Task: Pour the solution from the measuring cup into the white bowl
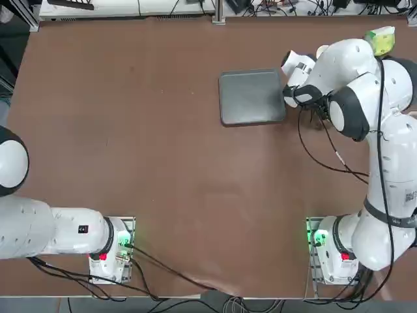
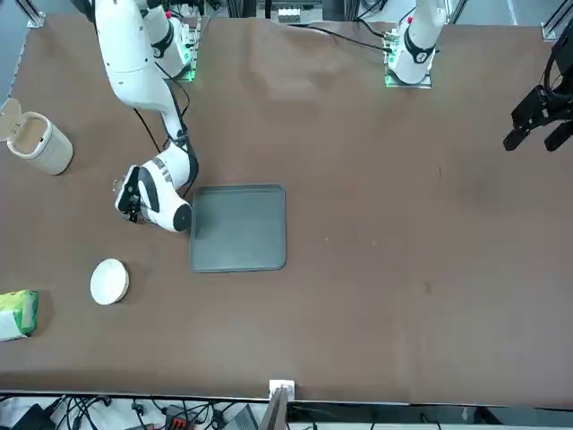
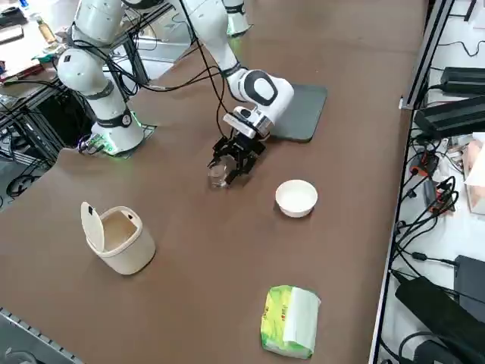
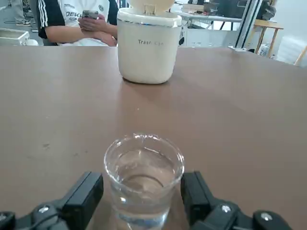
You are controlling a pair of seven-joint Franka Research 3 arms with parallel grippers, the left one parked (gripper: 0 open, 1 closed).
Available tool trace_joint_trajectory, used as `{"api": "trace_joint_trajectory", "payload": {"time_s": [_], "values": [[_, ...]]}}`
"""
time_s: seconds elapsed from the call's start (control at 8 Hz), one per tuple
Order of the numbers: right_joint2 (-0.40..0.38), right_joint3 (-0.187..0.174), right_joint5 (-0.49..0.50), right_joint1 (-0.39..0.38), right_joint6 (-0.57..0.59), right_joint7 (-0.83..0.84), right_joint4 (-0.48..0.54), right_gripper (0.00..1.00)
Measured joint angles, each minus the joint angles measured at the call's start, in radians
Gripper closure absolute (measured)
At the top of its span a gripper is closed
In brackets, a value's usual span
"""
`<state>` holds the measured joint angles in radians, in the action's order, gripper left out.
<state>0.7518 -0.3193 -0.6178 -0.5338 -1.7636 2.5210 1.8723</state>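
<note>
Right gripper [image 4: 144, 203] was open around the measuring cup [image 4: 144, 179], low at the table.

Your wrist view showed the cup upright between both fingers [image 4: 84, 196], gaps either side, clear liquid inside. The white bowl [image 3: 296, 197] sat near, apart from the cup, grey tray [image 3: 303, 106] behind the arm. Beyond the cup stood the cream trash can [image 4: 147, 45], lid up; farther back, a seated person [image 4: 76, 24].

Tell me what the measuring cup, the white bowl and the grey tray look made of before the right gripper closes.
Measuring cup: clear, glossy plastic or glass; see-through, with liquid visible inside. It stands between the open right gripper fingers.
White bowl: smooth, opaque white, probably ceramic or plastic; the thick rim shows no texture.
Grey tray: matte dark grey, likely plastic or coated metal; flat, with rounded corners and little shine.
</note>
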Motion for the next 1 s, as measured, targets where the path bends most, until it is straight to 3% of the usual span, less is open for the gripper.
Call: {"api": "trace_joint_trajectory", "payload": {"time_s": [0.5,0.75,1.0], "values": [[0.009,-0.011,-0.006,0.001,0.001,0.002,0.0,0.06],[0.011,-0.011,-0.014,0.0,0.002,0.004,-0.004,0.27],[0.012,-0.01,-0.024,-0.005,0.002,0.001,-0.004,0.27]]}}
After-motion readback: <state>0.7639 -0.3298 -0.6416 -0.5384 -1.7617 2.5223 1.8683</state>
